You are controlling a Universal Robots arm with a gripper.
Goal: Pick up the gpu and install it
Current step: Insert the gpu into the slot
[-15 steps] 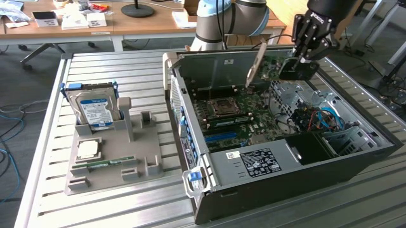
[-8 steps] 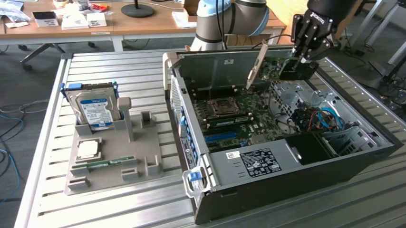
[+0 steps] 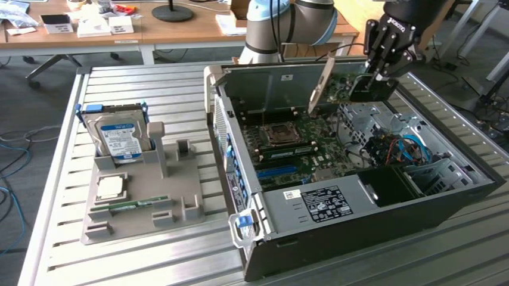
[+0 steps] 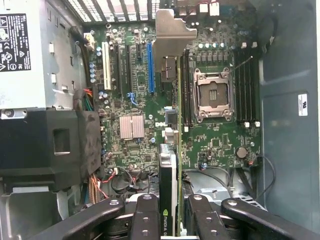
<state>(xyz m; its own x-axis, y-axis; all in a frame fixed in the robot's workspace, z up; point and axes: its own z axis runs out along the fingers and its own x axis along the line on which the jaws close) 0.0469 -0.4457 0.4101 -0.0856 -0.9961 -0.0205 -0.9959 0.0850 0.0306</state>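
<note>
Item under inspection: the gpu (image 3: 344, 74), held over the open case (image 3: 358, 238) and above the motherboard (image 3: 306, 128), not seated. The gripper (image 3: 372, 89) has it. In the wrist view the fingers (image 4: 146, 220) stand narrow and are clamped on the two faces of the gpu (image 4: 176, 165), which runs edge-on away from the gripper (image 4: 172, 222). The bracket (image 4: 172, 30) is at the far end of the card, toward the case's rear wall. From that view the card lies over the motherboard (image 4: 220, 145), between the blue slot (image 4: 151, 67) and the processor socket (image 4: 214, 95). It is nearer the slot but not in line with it. In the exterior view the bracket (image 3: 322, 83) hangs tilted above the case interior, with its lower tip clear of the board. Handling assessment: the card appears light, thin and stiff, and the board itself should not flex in the grip. It is judged fragile, since the surface components and the connector edge will not tolerate pinching or knocks. The faces are smooth, so a grip at one end may let the card pivot or slip under side load. The best hold is judged to be over the black cover at the end opposite the bracket, which is where the fingers sit, leaving the connector edge and the bracket free.
</note>
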